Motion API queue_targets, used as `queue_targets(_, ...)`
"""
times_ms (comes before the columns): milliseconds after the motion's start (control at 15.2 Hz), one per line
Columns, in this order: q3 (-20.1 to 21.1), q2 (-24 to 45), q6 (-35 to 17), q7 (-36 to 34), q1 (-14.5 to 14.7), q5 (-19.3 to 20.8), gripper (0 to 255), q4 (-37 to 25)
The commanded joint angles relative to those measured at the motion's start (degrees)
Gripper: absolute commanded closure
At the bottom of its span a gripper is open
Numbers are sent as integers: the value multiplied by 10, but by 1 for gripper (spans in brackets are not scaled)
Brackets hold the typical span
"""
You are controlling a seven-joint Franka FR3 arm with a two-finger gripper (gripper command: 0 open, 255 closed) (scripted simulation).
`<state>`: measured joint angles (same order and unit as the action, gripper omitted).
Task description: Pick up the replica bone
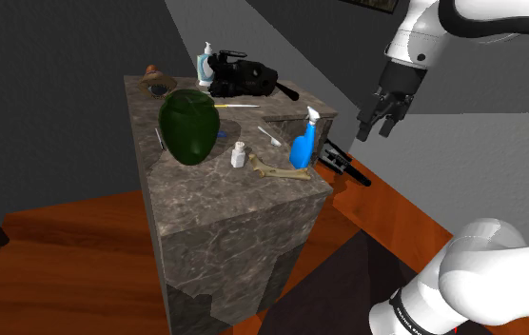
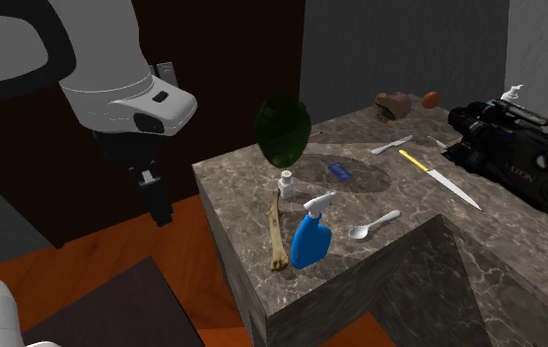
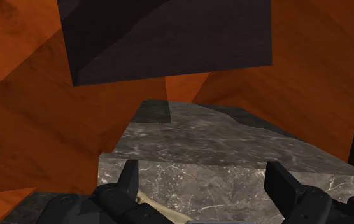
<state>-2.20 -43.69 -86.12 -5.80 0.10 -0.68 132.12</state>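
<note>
The pale, knob-ended bone (image 1: 277,172) lies flat near the edge of a veined grey stone block (image 1: 234,219). It is below and well apart from the gripper (image 1: 379,119), which hangs off the block's side with its black fingers spread wide, holding nothing. A glossy blue spray bottle (image 1: 303,147) sits just beside the bone.

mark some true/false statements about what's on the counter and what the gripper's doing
1. The gripper is open and empty. True.
2. The bone lies flat on the counter next to a blue spray bottle. True.
3. The camcorder is white. False: it is black.
4. The gripper touches the bone. False: it hangs in the air, apart from the bone.
</note>
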Motion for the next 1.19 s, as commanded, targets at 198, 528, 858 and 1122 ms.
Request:
queue_targets(198, -36, 17, -64, 79, 14, 13, 0, 34)
queue_targets(528, -95, 73, -172, 211, 41, 24, 0, 68)
queue_targets(858, -153, 157, -274, 348, 78, 12, 0, 72)
queue_targets(1122, -197, 239, -344, 468, 115, -22, 0, 55)
